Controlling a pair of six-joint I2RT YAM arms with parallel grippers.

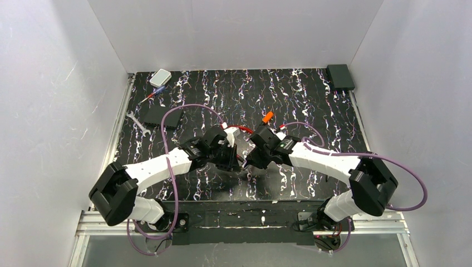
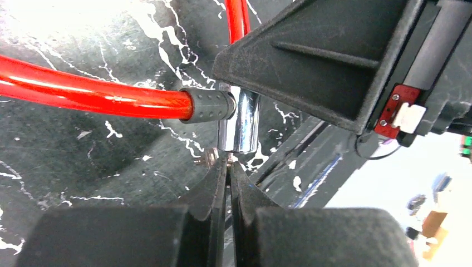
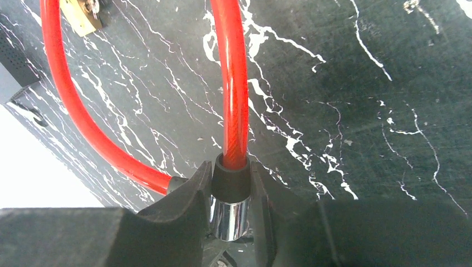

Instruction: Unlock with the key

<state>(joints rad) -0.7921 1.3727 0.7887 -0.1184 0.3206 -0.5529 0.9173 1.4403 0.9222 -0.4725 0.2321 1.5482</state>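
A red cable lock [image 2: 100, 92] with a chrome barrel [image 2: 240, 119] is held between my two grippers at mid-table. My right gripper [image 3: 231, 178] is shut on the barrel [image 3: 230, 217] and its black collar, with the red cable [image 3: 234, 83] running away from it. My left gripper [image 2: 228, 161] is shut, its tips at the barrel's end, pinching the thin brass-coloured key [image 2: 209, 157]. A tool with an orange handle lies on the table just behind the right gripper [image 1: 251, 161], held by neither. The left gripper [image 1: 236, 158] faces it closely.
A small brass padlock [image 3: 83, 14] lies near the cable loop. A silver wrench [image 1: 136, 122], a black block [image 1: 161, 117], a white box [image 1: 160, 77] and a pen-like tool [image 1: 153, 94] are at the back left. A black box [image 1: 340, 77] sits back right. Grey walls enclose the table.
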